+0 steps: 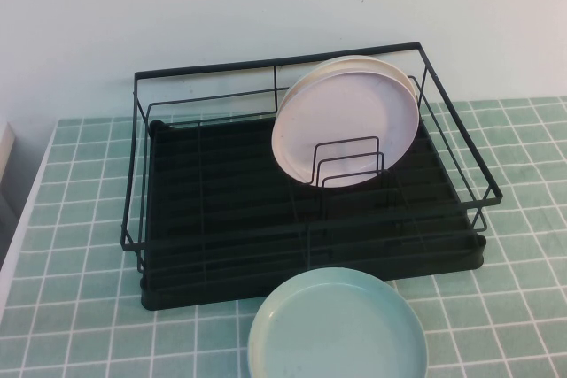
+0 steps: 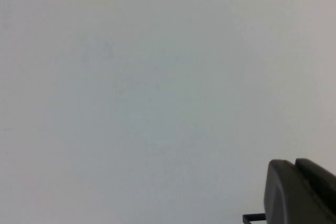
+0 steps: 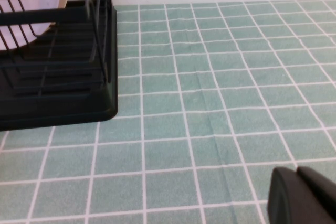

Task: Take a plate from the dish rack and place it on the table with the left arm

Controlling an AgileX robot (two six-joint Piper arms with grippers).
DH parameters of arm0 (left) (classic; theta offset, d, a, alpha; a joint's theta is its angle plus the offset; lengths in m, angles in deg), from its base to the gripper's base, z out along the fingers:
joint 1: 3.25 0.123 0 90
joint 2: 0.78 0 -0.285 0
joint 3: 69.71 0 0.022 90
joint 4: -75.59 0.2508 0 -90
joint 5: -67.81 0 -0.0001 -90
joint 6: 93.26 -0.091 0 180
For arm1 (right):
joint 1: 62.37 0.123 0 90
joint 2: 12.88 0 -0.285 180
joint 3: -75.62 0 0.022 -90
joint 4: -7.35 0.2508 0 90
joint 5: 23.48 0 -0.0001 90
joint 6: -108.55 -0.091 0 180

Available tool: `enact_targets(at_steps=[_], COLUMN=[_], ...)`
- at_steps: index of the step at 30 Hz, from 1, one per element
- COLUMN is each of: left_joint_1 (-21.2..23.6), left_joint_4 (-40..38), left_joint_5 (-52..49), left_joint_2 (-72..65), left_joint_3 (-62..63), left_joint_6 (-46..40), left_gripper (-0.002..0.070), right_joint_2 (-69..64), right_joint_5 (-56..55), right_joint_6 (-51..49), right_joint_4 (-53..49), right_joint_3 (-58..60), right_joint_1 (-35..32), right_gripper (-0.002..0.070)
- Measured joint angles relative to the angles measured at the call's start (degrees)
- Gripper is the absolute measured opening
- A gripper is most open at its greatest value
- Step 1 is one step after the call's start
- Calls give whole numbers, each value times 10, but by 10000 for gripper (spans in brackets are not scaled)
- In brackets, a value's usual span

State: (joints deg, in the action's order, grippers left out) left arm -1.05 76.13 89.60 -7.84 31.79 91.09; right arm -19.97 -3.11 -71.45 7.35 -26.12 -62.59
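Round pale pink plate (image 1: 347, 121): upright in black wire dish rack (image 1: 221, 210), untouched. We judge the reach not begun. Left gripper (image 2: 302, 192) faces wall, right gripper (image 3: 302, 195) above green tiled table (image 3: 220, 103); next, approach plate.

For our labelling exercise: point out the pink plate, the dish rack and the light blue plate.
pink plate (image 1: 350, 117), high view, its face.
dish rack (image 1: 221, 210), high view, tray base.
light blue plate (image 1: 337, 334), high view, its centre.

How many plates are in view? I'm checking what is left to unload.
3: the pink plate upright in the dish rack, a cream-white plate right behind it, a light blue plate on the table.
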Motion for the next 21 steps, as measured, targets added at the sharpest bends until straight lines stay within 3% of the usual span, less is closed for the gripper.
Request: enact_targets(at_steps=[16,21], left_joint_1=[0,0], left_joint_4=[0,0], left_joint_5=[0,72], left_joint_2=[0,0], left_joint_3=[0,0], left_joint_6=[0,6], left_gripper=[-3,-3], right_joint_2=[0,0], right_joint_5=[0,0], right_joint_6=[0,0], right_joint_4=[0,0], right_joint_3=[0,0], right_joint_1=[0,0], right_gripper=[-3,-3])
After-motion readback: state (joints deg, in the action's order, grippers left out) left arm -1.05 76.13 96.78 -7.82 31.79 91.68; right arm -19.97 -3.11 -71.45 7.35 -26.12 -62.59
